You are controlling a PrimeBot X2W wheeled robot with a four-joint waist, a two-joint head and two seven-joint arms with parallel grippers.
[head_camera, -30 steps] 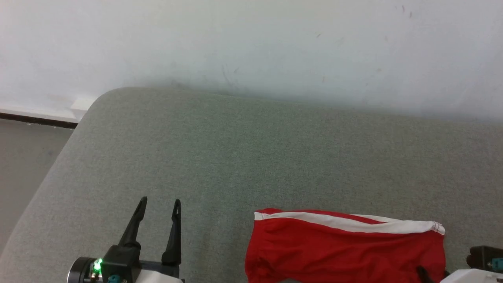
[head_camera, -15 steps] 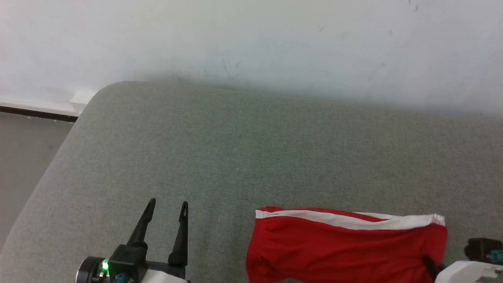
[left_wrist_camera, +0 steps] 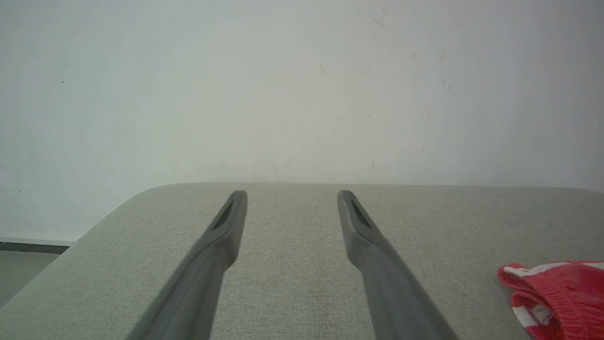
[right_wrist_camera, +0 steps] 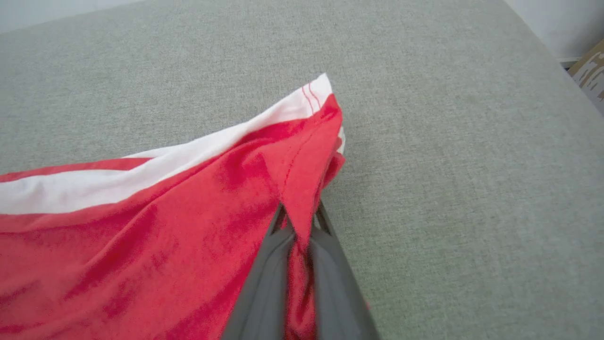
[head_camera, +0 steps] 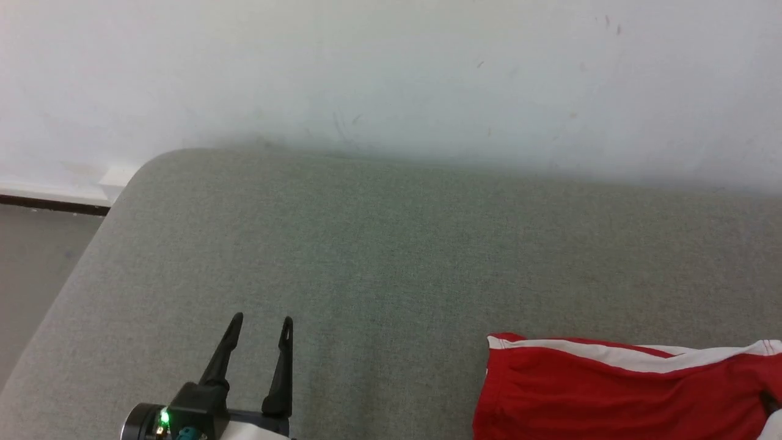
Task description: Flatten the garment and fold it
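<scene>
Shorts (head_camera: 623, 391) lie sideways across the lower right of the bench (head_camera: 391, 244), right hand (right_wrist_camera: 299, 215) clamped on their right edge, left hand (head_camera: 262, 318) spread empty at lower left, well apart from their free end.

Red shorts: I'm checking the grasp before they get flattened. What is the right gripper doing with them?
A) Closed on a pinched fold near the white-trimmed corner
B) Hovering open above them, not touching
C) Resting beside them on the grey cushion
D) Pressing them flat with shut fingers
A: in the right wrist view, the right gripper has both fingers closed on a raised ridge of the red shorts, just below their white-trimmed corner.
</scene>
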